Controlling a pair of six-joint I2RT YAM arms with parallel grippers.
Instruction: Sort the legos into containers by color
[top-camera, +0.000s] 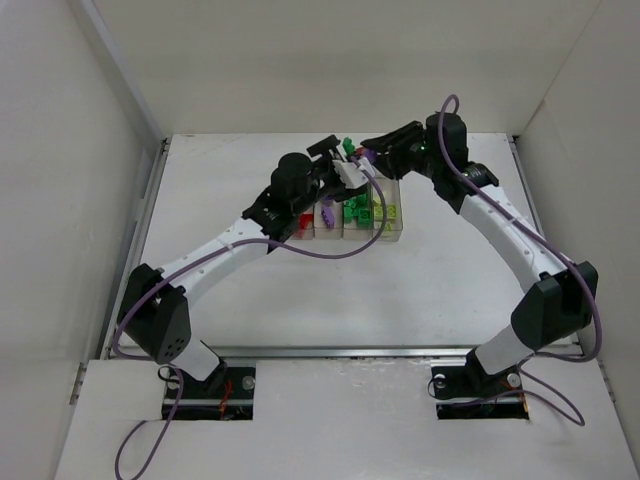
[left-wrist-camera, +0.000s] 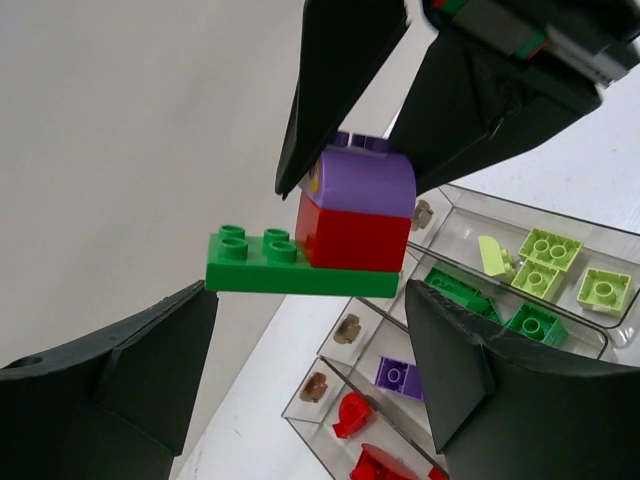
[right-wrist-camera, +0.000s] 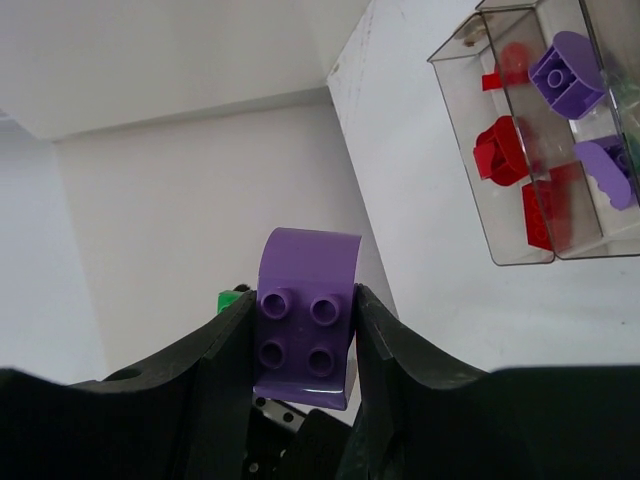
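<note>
A small stack of legos is held in the air over the far part of the table (top-camera: 300, 290), just beyond the containers (top-camera: 396, 236). The stack is made up of three pieces: a purple brick (left-wrist-camera: 365, 180) with a rounded top, a red brick (left-wrist-camera: 350, 238) under it, and a flat green plate (left-wrist-camera: 290, 272) at the bottom. The plate juts out to one side with bare studs showing.

The purple brick is clamped by the right gripper (right-wrist-camera: 303, 300). In the right wrist view its two fingers are pressed against opposite sides of the brick, and four round knobs are seen on the face turned to the camera.

The left gripper (left-wrist-camera: 310, 295) is spread wide. Its fingers (left-wrist-camera: 120, 370) are seen low on either side of the stack in the left wrist view, and nothing is clasped between them. Whether one end of the green plate touches a finger cannot be told.

The containers are set on the table as four clear bins in a row, each with a tan notch (left-wrist-camera: 348, 328) at one end. Sorted pieces are seen inside them — yellow-green bricks (left-wrist-camera: 548, 262) in the end bin, dark green bricks (left-wrist-camera: 530, 322) in the next, two loose purple pieces (left-wrist-camera: 396, 375) in the third and red pieces (left-wrist-camera: 352, 415) in the fourth.
</note>
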